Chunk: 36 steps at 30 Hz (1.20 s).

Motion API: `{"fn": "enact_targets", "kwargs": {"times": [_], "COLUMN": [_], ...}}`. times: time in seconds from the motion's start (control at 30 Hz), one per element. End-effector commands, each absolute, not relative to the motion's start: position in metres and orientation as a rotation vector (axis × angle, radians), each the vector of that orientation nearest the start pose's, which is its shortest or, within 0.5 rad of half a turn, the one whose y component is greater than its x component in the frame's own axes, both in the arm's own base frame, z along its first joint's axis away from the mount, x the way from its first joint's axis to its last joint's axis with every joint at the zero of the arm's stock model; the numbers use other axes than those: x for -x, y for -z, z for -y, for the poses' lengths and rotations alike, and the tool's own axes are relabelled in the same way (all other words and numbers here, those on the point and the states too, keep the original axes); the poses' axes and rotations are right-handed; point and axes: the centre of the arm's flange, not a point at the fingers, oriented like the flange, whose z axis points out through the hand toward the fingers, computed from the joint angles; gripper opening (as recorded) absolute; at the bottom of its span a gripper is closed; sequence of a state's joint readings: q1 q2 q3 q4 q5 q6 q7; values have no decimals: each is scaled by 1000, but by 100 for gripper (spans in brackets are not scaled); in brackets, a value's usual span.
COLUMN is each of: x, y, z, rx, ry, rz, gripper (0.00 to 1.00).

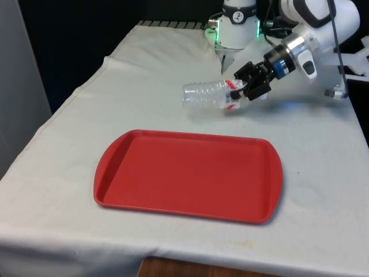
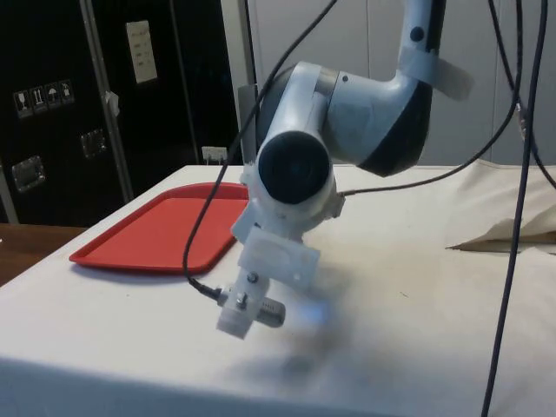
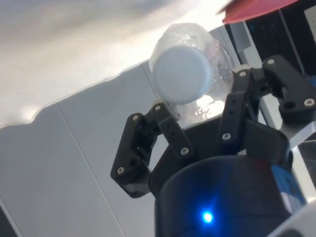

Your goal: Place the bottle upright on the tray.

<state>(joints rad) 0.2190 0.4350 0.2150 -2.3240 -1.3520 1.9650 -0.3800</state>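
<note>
Bottle [image 1: 207, 94] lies horizontal beyond the tray [image 1: 187, 175], base toward the front view's left, gripper [image 1: 241, 92] clamping its neck.

From the side, my arm's wrist covers the tool and the bottle, and it hides the far right corner of the tray [image 2: 156, 233] too. In the front view the tool [image 1: 242, 86] covers the bottle's [image 1: 209, 94] neck end, so I cannot read its red label. At the wrist I see the bottle [image 3: 190, 74] cap-first; its body is visible behind the cap, and the tray [image 3: 256, 9] is cut to a red sliver by the edge.
</note>
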Motion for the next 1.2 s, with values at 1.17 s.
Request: {"fn": "enact_targets", "kwargs": {"times": [1.17], "x": [-453], "y": [-214], "z": [-147], "rx": [-1363], "ry": [666], "rz": [-1847], "gripper": [33]}}
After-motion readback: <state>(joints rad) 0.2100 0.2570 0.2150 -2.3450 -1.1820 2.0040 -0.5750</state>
